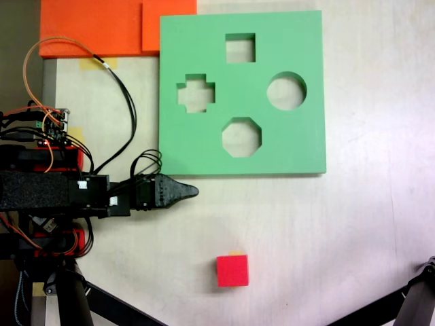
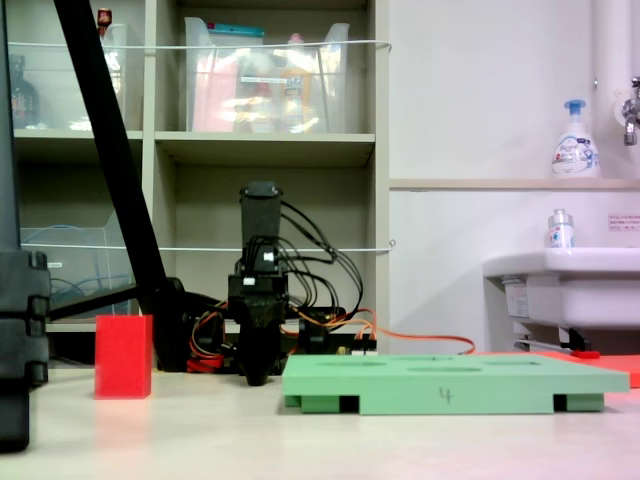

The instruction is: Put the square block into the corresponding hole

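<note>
I am working over a pale table (image 1: 353, 238) set in front of open shelving, with a washbasin and a soap bottle off to the right in the low fixed view. From above, the gripper (image 1: 192, 191) comes in from the table's left edge and points right, its dark tip tapering to one point just below the bottom-left corner of the green foam board (image 1: 306, 142). The two jaws overlap for both cameras, so I cannot tell whether they are parted or closed; nothing is between them that I can see. In the low view the gripper (image 2: 256, 378) hangs tip down, close to the table top.

The square block (image 1: 232, 270) sits by itself on bare table, toward the table's near edge in the top view, down and a little to the right of the fingertip, well apart from it and from the board. It is square from above, so no long axis matters; its faces run roughly square to the board's edges. In the low view the block (image 2: 124, 356) stands left of the arm.

The corresponding hole (image 1: 240, 48) lies near the board's far edge, beyond the cross-shaped cutout (image 1: 196, 93). I judge my next move must swing away from the board toward the block.
</note>
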`<state>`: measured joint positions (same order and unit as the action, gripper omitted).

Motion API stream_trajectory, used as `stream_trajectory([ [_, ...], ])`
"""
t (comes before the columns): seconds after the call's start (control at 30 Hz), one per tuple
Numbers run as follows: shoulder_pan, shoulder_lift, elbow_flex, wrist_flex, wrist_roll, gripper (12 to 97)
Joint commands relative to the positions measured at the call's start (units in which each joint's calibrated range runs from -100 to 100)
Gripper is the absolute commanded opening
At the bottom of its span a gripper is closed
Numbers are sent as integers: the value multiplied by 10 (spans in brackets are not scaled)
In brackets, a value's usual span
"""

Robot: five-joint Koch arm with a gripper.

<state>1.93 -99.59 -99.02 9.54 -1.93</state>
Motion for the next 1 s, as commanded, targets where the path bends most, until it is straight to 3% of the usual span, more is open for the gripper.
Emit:
stream_trajectory([
  [0.0, -2, -4, -10, -28, -2, 507],
  [0.37, 2, -4, -10, -29, 1, 486],
  [0.57, -107, -4, -10, -13, 216, 485],
  [0.7, -136, -4, -10, -30, 285, 428],
  [0.87, -140, -4, 181, -407, 355, 417],
  [0.97, -129, -4, 269, -516, 370, 417],
])
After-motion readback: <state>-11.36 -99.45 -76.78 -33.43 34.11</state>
